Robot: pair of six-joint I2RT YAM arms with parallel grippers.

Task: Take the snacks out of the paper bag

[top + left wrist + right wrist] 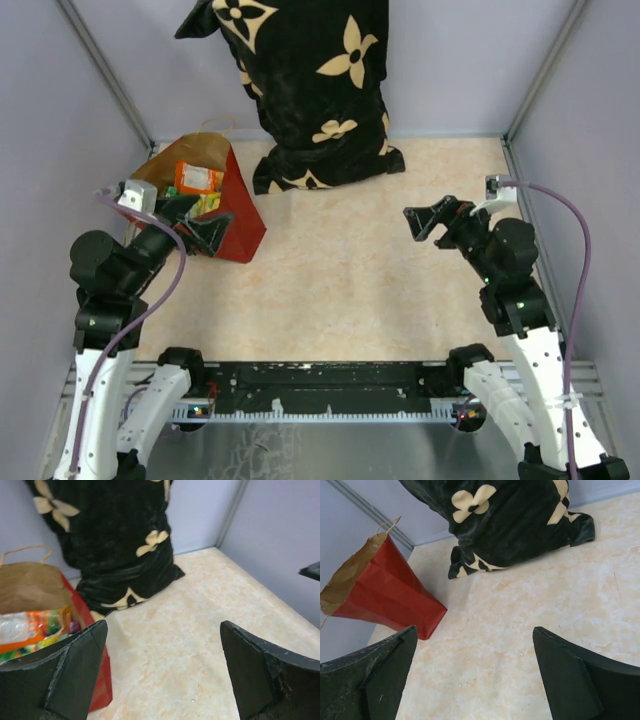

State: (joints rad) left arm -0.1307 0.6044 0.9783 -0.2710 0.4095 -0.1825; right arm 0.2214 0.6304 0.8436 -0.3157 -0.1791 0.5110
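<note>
Hovering wide open and empty at the near lip of the paper bag [243,222], your left gripper [197,222] is set for a first reach; your right gripper [432,218] hangs equally spread, well apart. The bag stands at the left rear of the table [350,285] with the snacks [197,181] inside, so next dip in and pinch the top orange one.

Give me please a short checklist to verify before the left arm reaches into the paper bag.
1. Paper bag standing, mouth open: ok.
2. Snacks visible inside: ok.
3. Left gripper open: ok.
4. Right gripper open, far from the bag: ok.
5. Left gripper centred over the mouth: not ok, off to one side.
6. Number of snacks inside: cannot tell.
</note>
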